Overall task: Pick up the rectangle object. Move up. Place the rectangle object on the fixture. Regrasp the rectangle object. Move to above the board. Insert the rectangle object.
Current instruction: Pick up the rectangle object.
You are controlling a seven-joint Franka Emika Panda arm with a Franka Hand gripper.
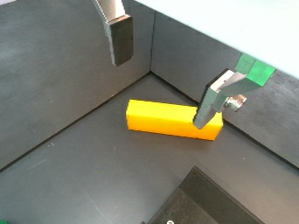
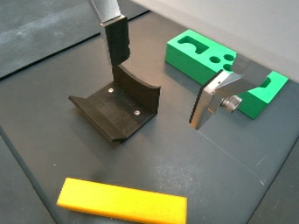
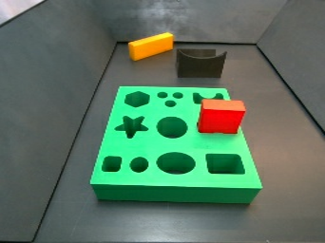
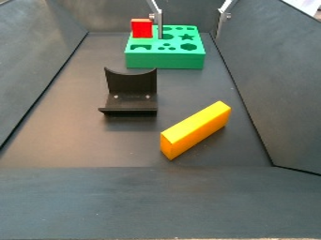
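Above the floor | gripper (image 2: 156,80) spread wide, holding nothing; fixture (image 2: 117,107) and rectangle object (image 2: 121,200) lie apart beneath it

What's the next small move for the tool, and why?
Probably lower the tool toward the rectangle object and straddle it. The block lies flat on the floor beside the fixture, untouched, and the fingers are spread with nothing between them, above it.

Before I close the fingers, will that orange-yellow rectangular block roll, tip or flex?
The orange-yellow rectangular block lies flat on a long face, so it probably won't roll or tip. It looks solid, likely stiff. Its smooth faces may slip. The open gripper hangs above it.
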